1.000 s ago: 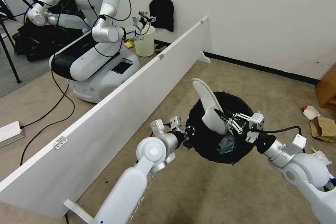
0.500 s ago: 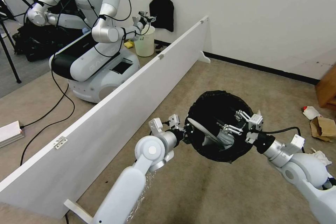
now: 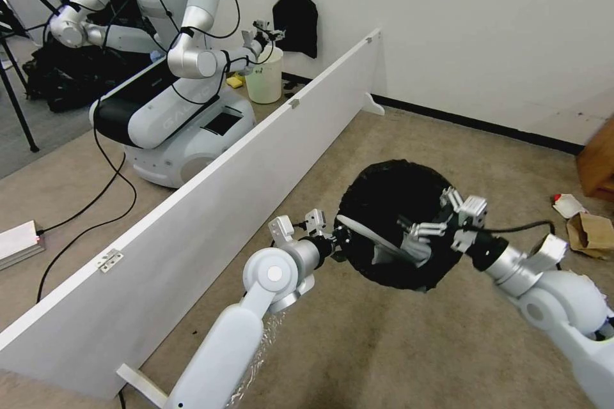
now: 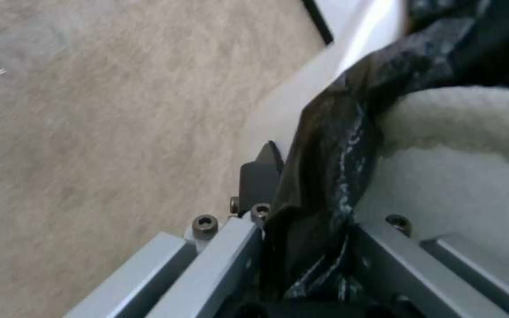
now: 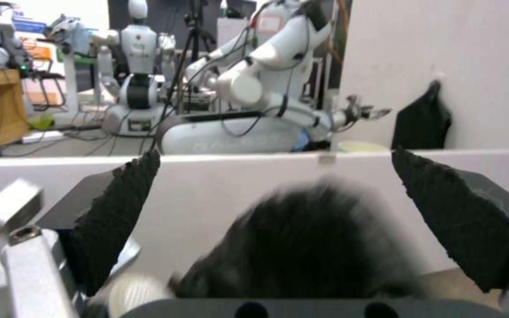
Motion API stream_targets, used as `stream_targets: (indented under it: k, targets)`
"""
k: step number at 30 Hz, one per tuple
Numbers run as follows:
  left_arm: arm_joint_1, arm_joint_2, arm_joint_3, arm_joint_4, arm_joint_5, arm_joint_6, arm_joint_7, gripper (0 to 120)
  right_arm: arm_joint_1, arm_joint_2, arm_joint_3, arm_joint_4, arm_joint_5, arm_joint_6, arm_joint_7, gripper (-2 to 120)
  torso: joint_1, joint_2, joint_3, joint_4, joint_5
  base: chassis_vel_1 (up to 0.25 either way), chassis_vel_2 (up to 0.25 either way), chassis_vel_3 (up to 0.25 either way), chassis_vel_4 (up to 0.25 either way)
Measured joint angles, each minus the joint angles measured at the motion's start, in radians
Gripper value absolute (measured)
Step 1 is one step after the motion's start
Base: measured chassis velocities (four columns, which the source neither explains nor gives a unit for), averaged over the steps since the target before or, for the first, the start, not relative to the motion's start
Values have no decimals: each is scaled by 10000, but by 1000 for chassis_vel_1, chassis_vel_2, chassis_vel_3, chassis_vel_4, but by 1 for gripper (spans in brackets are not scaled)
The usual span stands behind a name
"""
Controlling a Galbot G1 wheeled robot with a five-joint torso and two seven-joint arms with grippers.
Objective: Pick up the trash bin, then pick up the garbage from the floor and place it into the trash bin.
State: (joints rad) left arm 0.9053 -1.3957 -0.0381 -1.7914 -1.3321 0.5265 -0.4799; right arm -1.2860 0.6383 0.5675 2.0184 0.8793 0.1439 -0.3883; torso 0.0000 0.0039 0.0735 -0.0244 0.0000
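White slipper [image 3: 374, 238] in bin [image 3: 384, 186] — beside right gripper [image 3: 430, 222]

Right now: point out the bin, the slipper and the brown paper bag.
bin [image 3: 384, 188], head view, far inner wall of its black liner.
slipper [image 3: 374, 238], head view, white sole lying inside the bin.
paper bag [image 3: 591, 231], head view, its middle, on the floor.
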Motion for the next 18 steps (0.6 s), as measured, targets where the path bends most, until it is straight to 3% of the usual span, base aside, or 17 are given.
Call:
stream_targets:
  k: [6, 11, 18]
  targets:
    - [107, 328, -126, -225, -168, 77, 45, 0, 244, -1071, 270, 31, 690, 87, 748, 100, 0, 1, 0, -1, -2, 0, 0, 0, 0]
    - [117, 921, -166, -496, -271, 108, 39, 0, 199, -1755, 893, -218, 1073, 351, 1411, 100, 0, 1, 0, -1, -1, 0, 0, 0, 0]
    - [628, 1340, -439, -866, -81, 93, -29, 0, -273, -1774, 1885, -424, 991, 448, 1727, 100, 0, 0, 0, 1, 0, 0, 0, 0, 0]
